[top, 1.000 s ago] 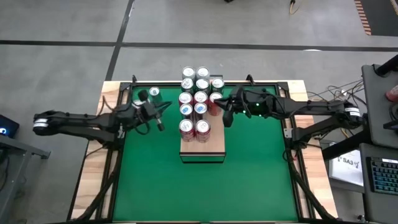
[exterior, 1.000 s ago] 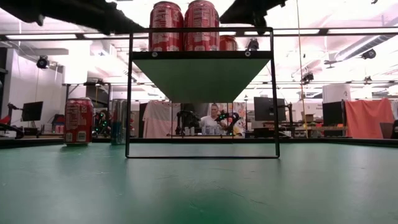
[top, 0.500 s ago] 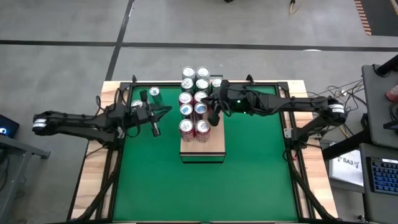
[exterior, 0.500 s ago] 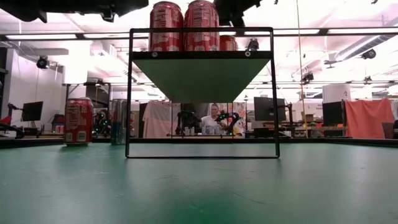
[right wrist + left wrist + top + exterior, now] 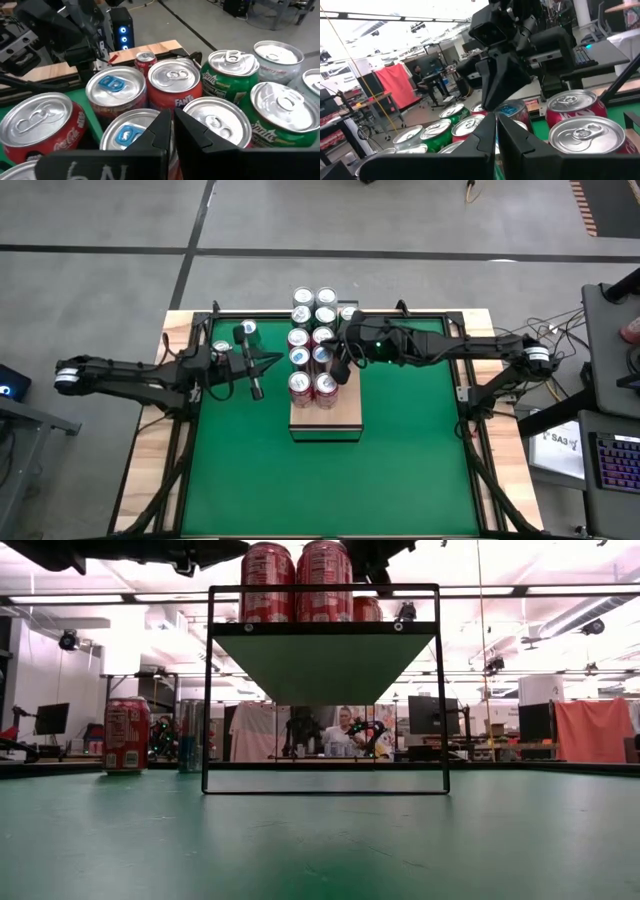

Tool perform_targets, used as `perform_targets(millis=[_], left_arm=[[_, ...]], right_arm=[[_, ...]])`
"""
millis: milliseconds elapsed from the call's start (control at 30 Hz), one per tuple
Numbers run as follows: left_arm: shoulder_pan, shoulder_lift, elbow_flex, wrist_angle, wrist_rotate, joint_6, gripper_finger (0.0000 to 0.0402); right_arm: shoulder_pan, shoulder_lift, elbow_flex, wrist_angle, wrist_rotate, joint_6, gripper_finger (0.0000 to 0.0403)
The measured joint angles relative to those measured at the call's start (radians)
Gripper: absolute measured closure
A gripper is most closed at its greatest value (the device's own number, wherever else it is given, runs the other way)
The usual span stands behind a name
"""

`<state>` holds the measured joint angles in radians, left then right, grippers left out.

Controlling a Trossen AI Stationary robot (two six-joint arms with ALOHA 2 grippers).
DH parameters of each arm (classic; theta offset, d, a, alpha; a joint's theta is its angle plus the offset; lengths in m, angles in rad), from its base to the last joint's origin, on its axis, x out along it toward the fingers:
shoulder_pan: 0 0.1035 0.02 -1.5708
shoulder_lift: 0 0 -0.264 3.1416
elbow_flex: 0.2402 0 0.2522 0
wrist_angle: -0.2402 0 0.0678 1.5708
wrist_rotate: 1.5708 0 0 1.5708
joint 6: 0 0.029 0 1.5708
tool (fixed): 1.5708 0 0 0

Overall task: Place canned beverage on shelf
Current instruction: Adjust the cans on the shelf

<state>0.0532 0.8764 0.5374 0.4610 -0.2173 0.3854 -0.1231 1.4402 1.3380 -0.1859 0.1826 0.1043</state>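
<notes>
- High view: the shelf sits at the middle of the green table, long axis running 12 to 6. It carries cans in rows from its 12 o'clock end down past the middle; the 6 o'clock end and the 3 o'clock side beside the nearer rows are bare wood. I judge the job mostly done, with room for perhaps one more row. My right gripper hangs over the 3 o'clock edge of the rows, fingers closed and holding nothing. My left gripper hovers off the shelf at its 9 o'clock side, also closed and empty. Two loose cans remain on the table at about 10 o'clock of the shelf: a silver-grey can and, beside it, another can partly under my left arm.
- Low view: the shelf's dark frame stands on the table, with red cans showing on top. One red can stands on the table at 9 o'clock of the frame, a silver-grey one just behind it; these I take for what is left to load.
- Left wrist view: my fingers are pressed together, nothing between them. Beyond them are can tops and my right arm's gripper above them.
- Right wrist view: my fingers are shut over the packed tops, red, blue-tabbed and green, touching side by side. A small red can stands apart near the table's wooden rim.
</notes>
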Motion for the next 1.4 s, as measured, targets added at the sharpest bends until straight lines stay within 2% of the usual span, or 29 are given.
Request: perform_targets(millis=[667, 900, 1133, 1267, 1400], left_arm=[[0.000, 0.013, 0.027, -0.047, 0.000, 0.013, 0.0402], [0.000, 0.019, 0.026, -0.111, 0.000, 0.015, 0.0402], [-0.021, 0.009, 0.025, -0.158, 0.000, -0.003, 0.0402], [-0.027, -0.015, 0.025, -0.155, 0.000, 0.019, 0.0402], [-0.027, -0.031, 0.034, -0.158, 0.000, 0.046, 0.0402]], right_arm=[[0.038, 0.011, -0.001, 0.014, 0.001, 0.016, 0.0390], [0.038, 0.015, 0.047, 0.029, 0.001, -0.011, 0.0390], [0.038, 0.000, 0.109, -0.147, 0.001, 0.019, 0.0390], [0.038, -0.003, 0.163, -0.300, 0.003, 0.060, 0.0390], [0.038, -0.005, 0.186, -0.371, 0.002, 0.086, 0.0390]])
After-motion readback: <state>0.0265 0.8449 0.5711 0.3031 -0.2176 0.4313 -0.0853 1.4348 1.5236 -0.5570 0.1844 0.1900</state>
